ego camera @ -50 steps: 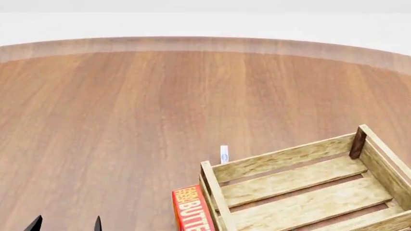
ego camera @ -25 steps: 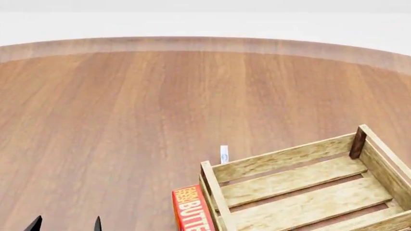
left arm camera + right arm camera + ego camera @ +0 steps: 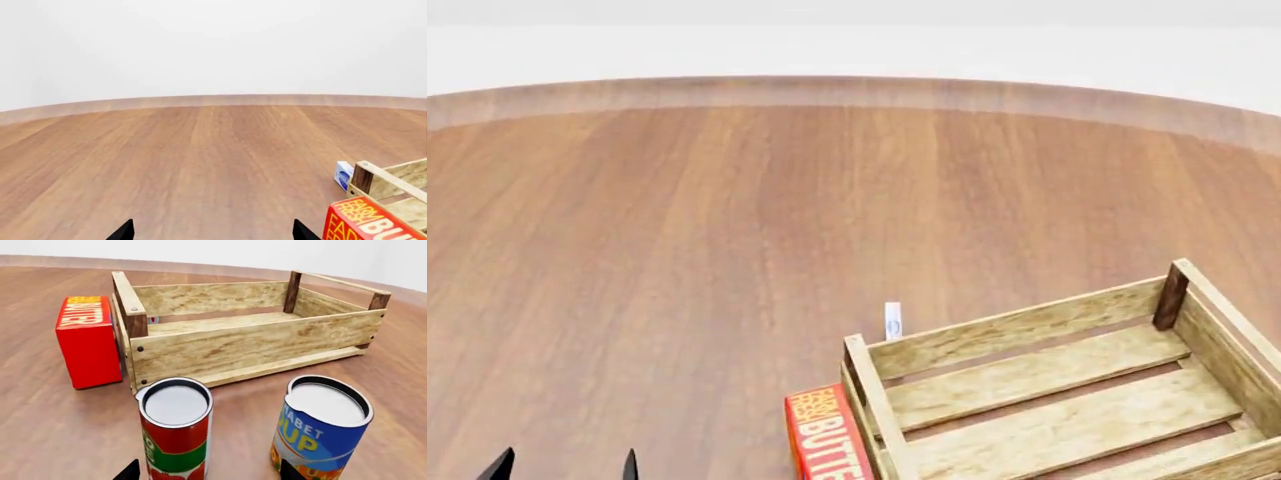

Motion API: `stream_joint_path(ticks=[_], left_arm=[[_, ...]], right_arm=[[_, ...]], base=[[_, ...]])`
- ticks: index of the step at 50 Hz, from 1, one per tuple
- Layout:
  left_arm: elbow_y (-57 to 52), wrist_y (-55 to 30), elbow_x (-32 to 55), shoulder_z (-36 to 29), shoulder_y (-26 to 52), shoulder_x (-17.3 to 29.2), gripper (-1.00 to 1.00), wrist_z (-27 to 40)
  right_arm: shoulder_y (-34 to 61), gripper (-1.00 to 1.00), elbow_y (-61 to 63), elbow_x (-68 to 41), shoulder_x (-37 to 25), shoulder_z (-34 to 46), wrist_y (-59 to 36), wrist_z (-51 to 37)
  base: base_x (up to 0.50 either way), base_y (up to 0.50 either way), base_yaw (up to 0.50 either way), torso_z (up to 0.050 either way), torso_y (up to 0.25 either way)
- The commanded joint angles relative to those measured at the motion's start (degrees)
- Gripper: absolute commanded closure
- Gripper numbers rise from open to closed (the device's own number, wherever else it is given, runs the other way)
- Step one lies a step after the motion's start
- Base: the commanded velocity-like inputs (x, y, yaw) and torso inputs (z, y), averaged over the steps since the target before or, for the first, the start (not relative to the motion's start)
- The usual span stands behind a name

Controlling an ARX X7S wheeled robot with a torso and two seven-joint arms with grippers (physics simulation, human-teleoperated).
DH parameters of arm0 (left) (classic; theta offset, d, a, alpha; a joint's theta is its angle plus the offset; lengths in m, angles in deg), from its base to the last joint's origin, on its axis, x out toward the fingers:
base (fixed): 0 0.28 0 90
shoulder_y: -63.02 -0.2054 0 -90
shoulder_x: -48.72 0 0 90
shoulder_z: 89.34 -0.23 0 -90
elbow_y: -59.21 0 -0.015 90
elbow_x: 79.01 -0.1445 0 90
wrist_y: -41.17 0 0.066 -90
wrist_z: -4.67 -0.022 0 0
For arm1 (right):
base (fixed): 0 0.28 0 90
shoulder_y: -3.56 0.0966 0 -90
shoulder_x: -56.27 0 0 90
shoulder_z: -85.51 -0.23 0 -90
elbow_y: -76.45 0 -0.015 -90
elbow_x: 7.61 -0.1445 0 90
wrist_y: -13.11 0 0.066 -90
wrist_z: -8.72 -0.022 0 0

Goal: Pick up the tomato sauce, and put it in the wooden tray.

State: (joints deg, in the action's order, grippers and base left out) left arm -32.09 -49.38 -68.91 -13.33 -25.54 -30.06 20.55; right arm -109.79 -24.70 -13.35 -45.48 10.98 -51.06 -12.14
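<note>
The right hand (image 3: pixel 208 471), fingers spread, hovers low before the upright tomato sauce (image 3: pixel 176 432), lower centre. The left hand (image 3: pixel 566 465), released, sits lower left. Nothing has shifted since the earlier frame; the wooden tray (image 3: pixel 253 342) lies behind.

Two dark fingers (image 3: pixel 123 231) of the left gripper (image 3: pixel 212 232) stand apart, with bare wooden surface (image 3: pixel 200 160) between and ahead of them. Just beside the far-side finger stands a red butter box (image 3: pixel 367 222), touching the wooden tray (image 3: pixel 393 182); beyond its corner post lies a small blue-and-white packet (image 3: pixel 343 174).
</note>
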Motion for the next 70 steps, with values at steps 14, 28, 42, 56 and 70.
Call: stream_joint_path(ticks=[14,28,42,56,70], left_arm=[[0.35,0.06,0.21,0.72,0.17,-0.39,-1.00,-0.73],[0.69,0.32,0.49,0.30,0.35,-0.09,-1.00,-0.46],[0.41,0.28,0.78,-0.03,0.25,0.22,-1.00,-0.07],[0.29,0.03,1.09,-0.43,0.45,0.45,-1.00,0.34],[0.62,0.41,1.39,-0.73,0.55,0.72,-1.00,0.59]], right_arm=[[3.62,-1.00,-1.63,4.36,1.04,0.41,-2.76,-0.56],[5.49,-1.00,-2.04,5.17,1.05,1.39,-4.44,-0.88],[9.01,-1.00,-5.57,4.94,1.62,2.08,-5.94,-0.89],[12.28,-1.00,-8.90,4.71,2.11,2.38,-7.05,-1.27],[15.56,-1.00,-12.38,4.05,2.78,2.79,-7.96,-1.25]], base=[[0.00,0.00,0.00,0.000,0.000],[0.00,0.00,0.00,0.000,0.000],[0.00,0.00,0.00,0.000,0.000],[0.00,0.00,0.00,0.000,0.000],[0.00,0.00,0.00,0.000,0.000]])
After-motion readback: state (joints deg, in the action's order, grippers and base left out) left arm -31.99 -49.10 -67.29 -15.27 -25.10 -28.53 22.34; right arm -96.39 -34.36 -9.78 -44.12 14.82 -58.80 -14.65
